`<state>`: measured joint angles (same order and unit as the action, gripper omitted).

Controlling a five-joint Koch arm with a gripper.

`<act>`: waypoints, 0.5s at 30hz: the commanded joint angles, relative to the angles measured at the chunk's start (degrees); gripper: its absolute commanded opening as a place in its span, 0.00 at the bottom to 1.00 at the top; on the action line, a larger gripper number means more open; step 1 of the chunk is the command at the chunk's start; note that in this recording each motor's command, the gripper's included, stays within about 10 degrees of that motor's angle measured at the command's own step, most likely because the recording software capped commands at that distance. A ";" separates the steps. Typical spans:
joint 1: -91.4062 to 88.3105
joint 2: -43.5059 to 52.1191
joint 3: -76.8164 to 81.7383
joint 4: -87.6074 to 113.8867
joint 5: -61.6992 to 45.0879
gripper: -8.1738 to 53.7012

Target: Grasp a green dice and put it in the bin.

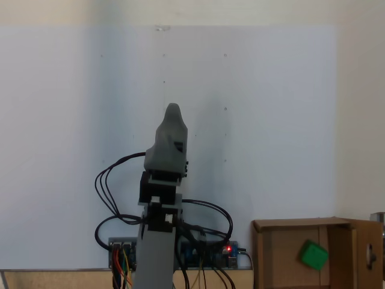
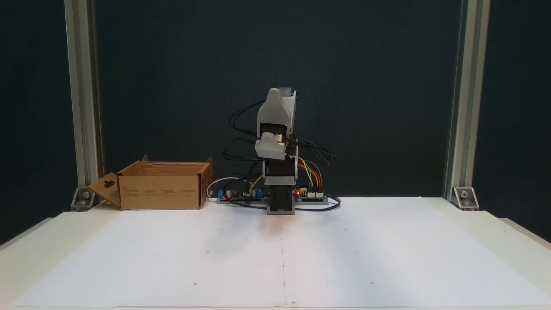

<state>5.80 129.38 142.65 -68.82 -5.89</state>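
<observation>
Inside the bin [image 1: 267,253] lies the green dice [image 1: 313,254], likely light, stiff, best pinched across flat faces. Well beside the bin, the gripper [image 2: 282,97] is folded; its opening cannot be told.

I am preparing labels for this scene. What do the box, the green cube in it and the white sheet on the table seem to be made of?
The bin: brown corrugated cardboard, matte, with folded flaps and a punched hole.
The green dice: probably plastic or foam; uniform bright green with rounded corners, too small to be sure.
The white sheet: likely paper, flat and matte, with a visible seam down the middle.
</observation>
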 commanded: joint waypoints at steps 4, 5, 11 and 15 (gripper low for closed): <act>0.00 6.15 -0.18 -5.98 -2.37 0.86; 0.00 6.15 0.26 -6.33 -2.37 0.86; 0.00 6.15 0.88 -6.59 -2.37 0.86; -0.09 6.15 0.88 -6.50 -2.37 0.86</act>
<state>5.71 129.38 144.32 -68.82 -5.89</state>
